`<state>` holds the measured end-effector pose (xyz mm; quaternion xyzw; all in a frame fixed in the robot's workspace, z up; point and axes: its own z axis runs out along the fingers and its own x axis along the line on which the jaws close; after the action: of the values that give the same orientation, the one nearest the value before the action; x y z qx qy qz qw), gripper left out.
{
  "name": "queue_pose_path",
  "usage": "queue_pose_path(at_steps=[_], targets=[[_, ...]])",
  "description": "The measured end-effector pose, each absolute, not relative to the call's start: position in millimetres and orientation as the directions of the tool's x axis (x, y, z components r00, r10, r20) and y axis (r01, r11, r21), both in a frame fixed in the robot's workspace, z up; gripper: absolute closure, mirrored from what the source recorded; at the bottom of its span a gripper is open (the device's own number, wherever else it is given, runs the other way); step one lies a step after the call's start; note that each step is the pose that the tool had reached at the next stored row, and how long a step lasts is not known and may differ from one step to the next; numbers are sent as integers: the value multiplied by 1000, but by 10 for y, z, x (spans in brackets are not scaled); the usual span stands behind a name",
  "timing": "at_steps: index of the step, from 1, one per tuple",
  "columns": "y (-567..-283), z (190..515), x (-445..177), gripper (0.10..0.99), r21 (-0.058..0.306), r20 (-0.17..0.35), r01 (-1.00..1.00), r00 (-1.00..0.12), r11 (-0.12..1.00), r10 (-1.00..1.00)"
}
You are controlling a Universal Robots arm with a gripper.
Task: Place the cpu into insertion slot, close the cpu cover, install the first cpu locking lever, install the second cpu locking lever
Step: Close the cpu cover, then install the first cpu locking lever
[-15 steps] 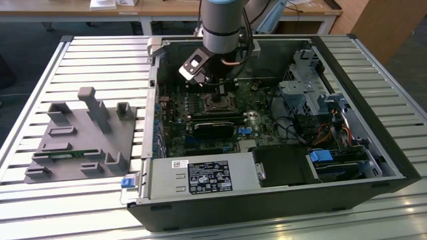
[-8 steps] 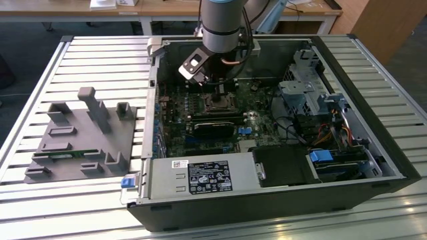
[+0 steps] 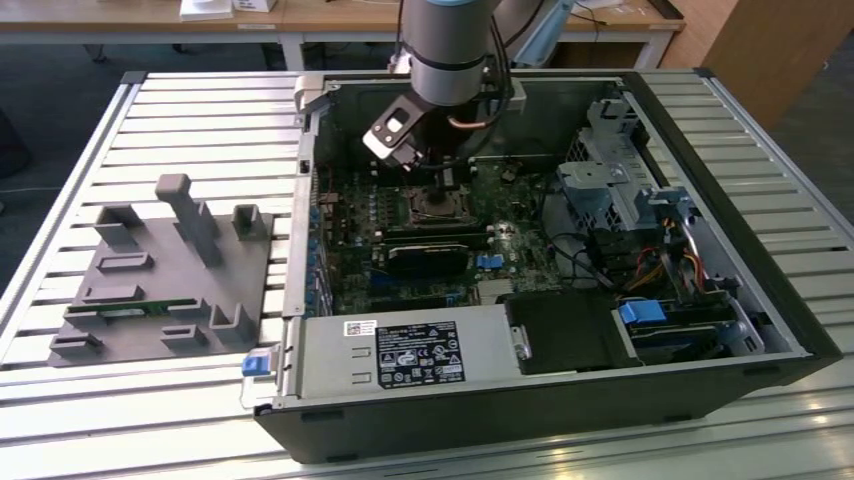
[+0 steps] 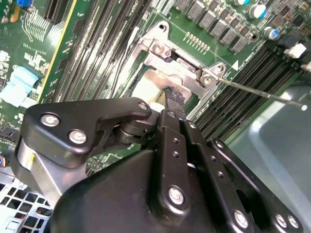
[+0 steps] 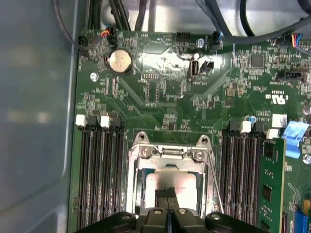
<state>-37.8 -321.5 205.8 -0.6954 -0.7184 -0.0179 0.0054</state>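
Closure of the cpu cover seems to be the step in hand. The cpu already lies inside the insertion slot, its dull silver top showing through the cover's square window in the first wrist view. The frame appears to be folded down over the slot rather than standing up from it. The gripper hangs directly over the slot with its fingers drawn tight together and nothing visible between them; in the second wrist view the gripper's dark tips meet the metal at the slot's middle, though I cannot tell whether they press on the chip or on the frame's edge. A thin locking lever juts away from one corner of the slot, so by my reading no lever is latched. Any further move calls for holding the frame flat on the slot and catching that slim rod without slipping off.
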Motion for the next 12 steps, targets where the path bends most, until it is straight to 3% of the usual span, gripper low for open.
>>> queue_pose_path(at_steps=[12], targets=[[-3215, 2086, -360, 980, 18, 33, 999, -33, 32, 999]])
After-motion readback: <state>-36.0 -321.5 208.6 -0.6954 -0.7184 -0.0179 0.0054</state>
